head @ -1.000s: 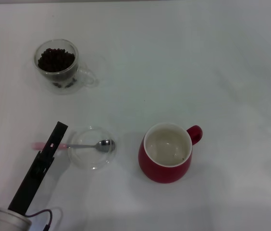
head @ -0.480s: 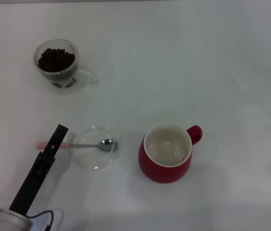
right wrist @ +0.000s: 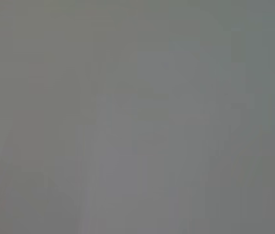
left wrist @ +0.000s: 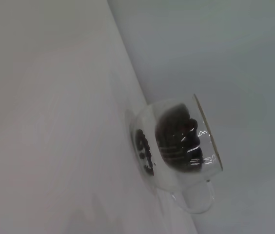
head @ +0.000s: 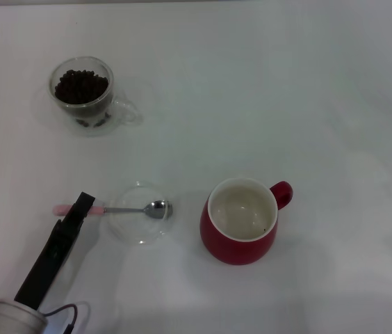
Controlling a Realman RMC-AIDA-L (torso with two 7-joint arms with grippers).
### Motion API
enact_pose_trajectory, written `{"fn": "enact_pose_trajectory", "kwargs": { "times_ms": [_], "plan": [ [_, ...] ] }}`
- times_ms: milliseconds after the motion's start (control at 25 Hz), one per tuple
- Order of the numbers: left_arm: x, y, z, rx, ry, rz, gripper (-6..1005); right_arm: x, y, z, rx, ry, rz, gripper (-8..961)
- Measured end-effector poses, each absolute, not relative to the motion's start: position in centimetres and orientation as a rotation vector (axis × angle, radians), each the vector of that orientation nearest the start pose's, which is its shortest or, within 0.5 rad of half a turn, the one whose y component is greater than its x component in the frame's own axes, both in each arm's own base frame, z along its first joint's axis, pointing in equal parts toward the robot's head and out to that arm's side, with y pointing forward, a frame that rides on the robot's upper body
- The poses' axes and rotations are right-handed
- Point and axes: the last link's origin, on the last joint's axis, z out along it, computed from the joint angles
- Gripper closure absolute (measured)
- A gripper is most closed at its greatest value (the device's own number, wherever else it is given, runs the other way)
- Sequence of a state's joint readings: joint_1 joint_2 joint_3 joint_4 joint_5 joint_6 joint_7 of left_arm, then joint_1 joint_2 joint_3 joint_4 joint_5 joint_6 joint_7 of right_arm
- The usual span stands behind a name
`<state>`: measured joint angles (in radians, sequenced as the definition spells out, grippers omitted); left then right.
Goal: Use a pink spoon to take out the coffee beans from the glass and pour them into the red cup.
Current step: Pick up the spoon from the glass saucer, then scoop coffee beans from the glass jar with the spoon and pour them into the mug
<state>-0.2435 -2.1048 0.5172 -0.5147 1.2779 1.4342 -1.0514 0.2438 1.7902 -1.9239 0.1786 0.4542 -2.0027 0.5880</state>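
Spoon [head: 116, 209] lies flat, metal bowl resting in the clear round dish [head: 139, 229], pink handle sticking out over the table [head: 307, 104] away from the red cup [head: 240, 229]. I see my left claw [head: 81, 206] at the handle's end, its tip over the pink part; I cannot tell its grip state. Glass [head: 83, 94] of coffee beans [head: 80, 85] stands well beyond the dish, also seen from the left wrist [left wrist: 179, 148]. Red cup sits just beside the dish, handle turned away from it. Right claw out of sight.

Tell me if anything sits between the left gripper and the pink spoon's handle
Nothing visible does. In the head view the left gripper is right at the pale handle of the pink spoon, whose metal bowl rests on the flat clear dish. The glass of coffee beans and the red cup stand well aside.
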Motion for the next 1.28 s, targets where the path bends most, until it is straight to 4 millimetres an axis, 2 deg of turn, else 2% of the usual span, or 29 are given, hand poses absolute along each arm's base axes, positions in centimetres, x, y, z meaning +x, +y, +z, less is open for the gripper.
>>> {"fn": "enact_pose_trajectory", "kwargs": {
  "times_ms": [280,640,1080,1280],
  "plan": [
    [-31.3,16.2,-11.7,1.876,2.523,1.841,869,38.3,20.2,17.0,-1.511,0.167,0.959,211],
    [-31.4,16.5,-10.9,1.968,2.451,1.883,869,38.3,20.3,16.7,-1.513,0.172,0.964,212],
    [-30.8,16.8,-8.3,2.092,2.150,2.036,870,38.0,20.7,16.0,-1.516,0.183,0.981,212],
    [-31.1,17.5,-6.1,2.188,1.945,2.107,870,37.7,20.6,15.1,-1.509,0.172,0.978,213]
  ]
}}
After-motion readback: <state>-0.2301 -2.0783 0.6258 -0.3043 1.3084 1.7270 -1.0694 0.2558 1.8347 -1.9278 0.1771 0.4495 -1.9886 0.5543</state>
